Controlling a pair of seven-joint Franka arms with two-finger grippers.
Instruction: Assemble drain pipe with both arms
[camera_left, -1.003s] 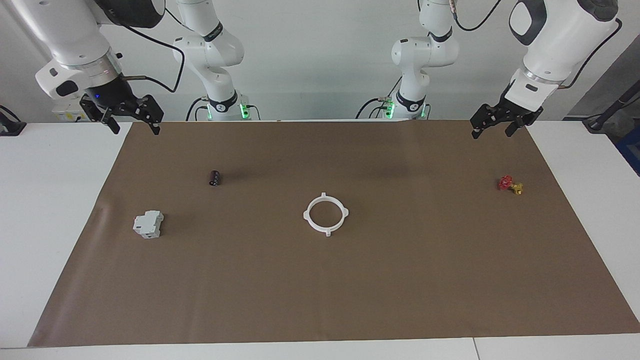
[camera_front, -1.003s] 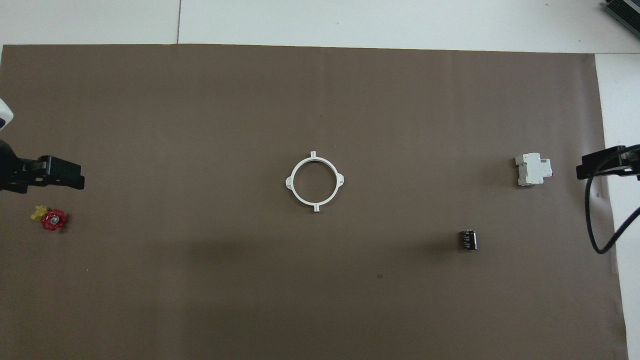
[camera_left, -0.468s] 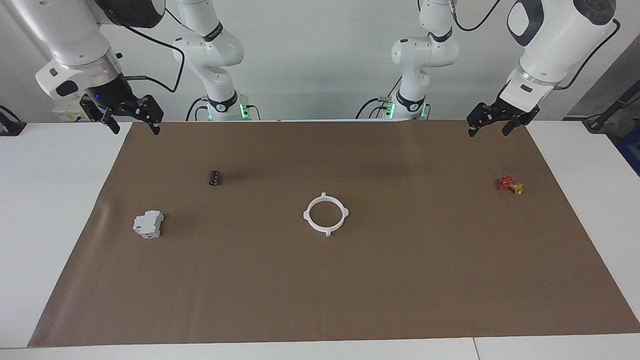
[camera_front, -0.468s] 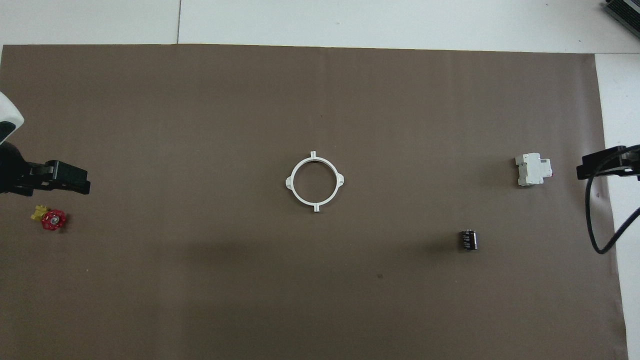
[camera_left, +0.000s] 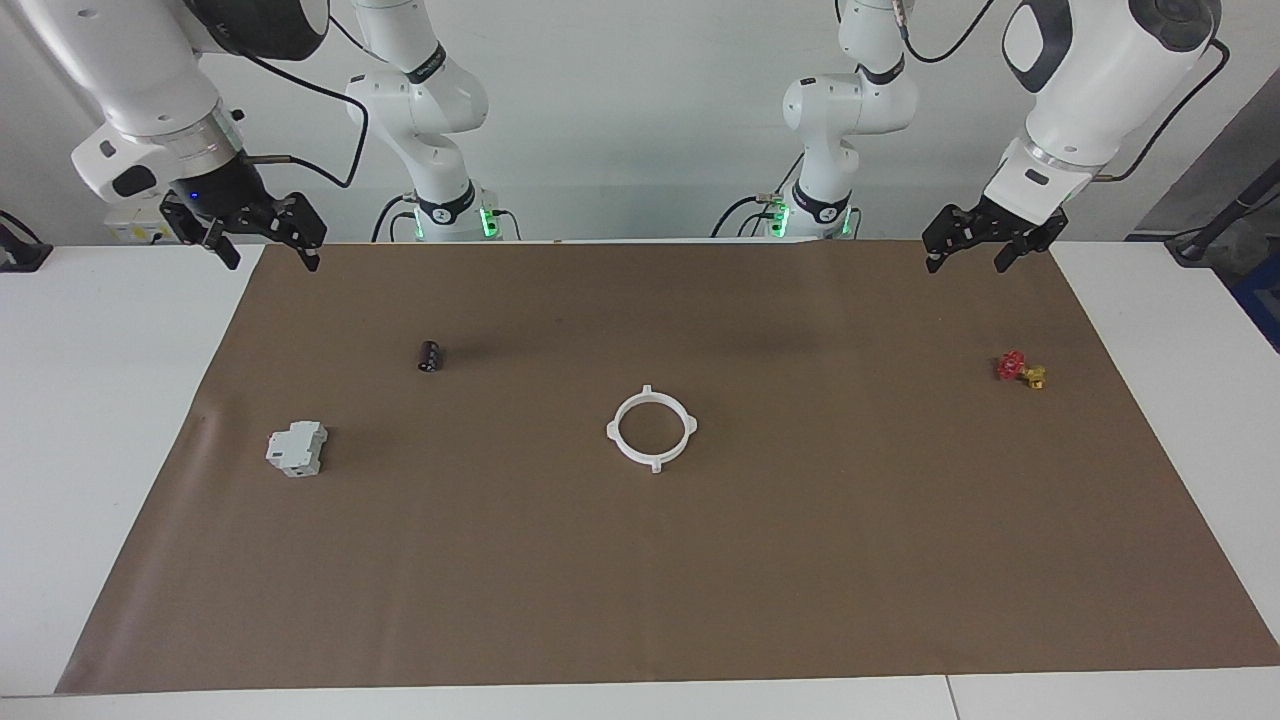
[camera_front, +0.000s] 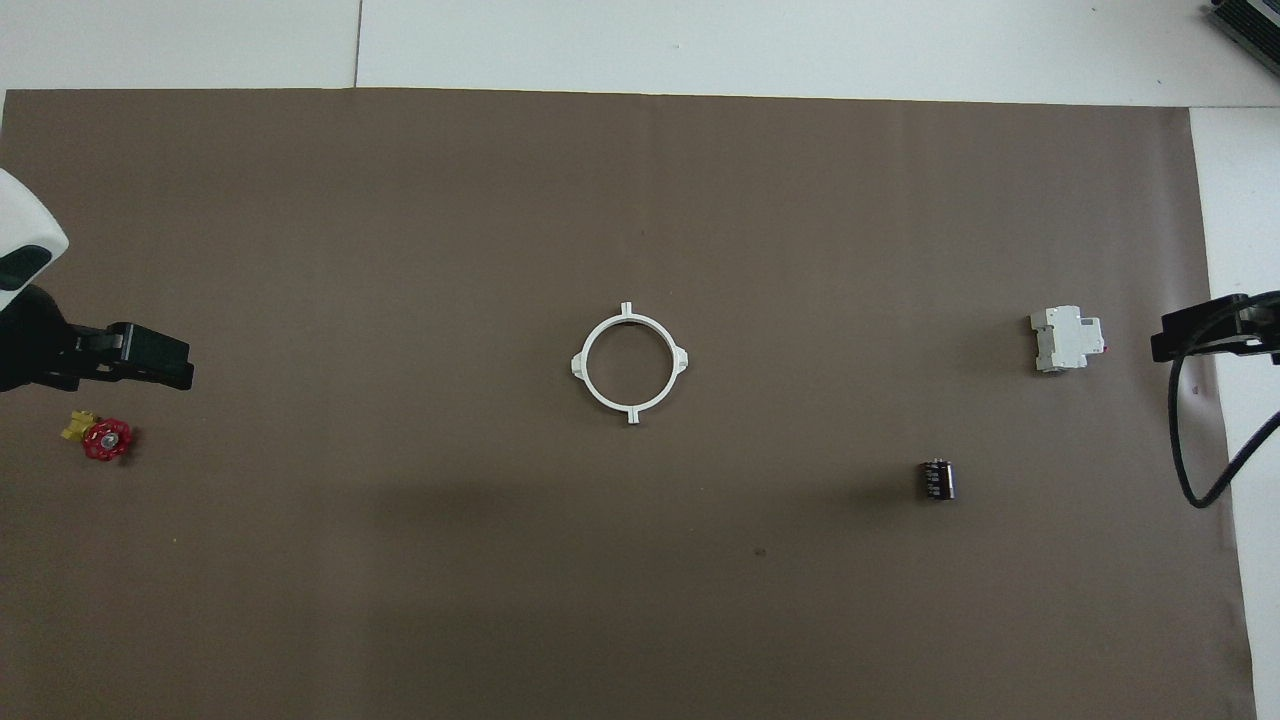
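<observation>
My right gripper (camera_left: 262, 240): spread, empty, up over the mat's edge at my right arm's end.
Drain pipe (camera_left: 651, 428): mid-mat, flat, both halves already forming one ring.
Handling: light, thin, stiff plastic, probably slippery (I'd pinch the rim beside a tab).
My left gripper (camera_left: 982, 243): spread, empty, over the mat's edge at my left arm's end.

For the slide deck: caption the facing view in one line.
White drain pipe ring lies mid-mat, untouched; left gripper and right gripper hang open above opposite ends of the mat.
</observation>
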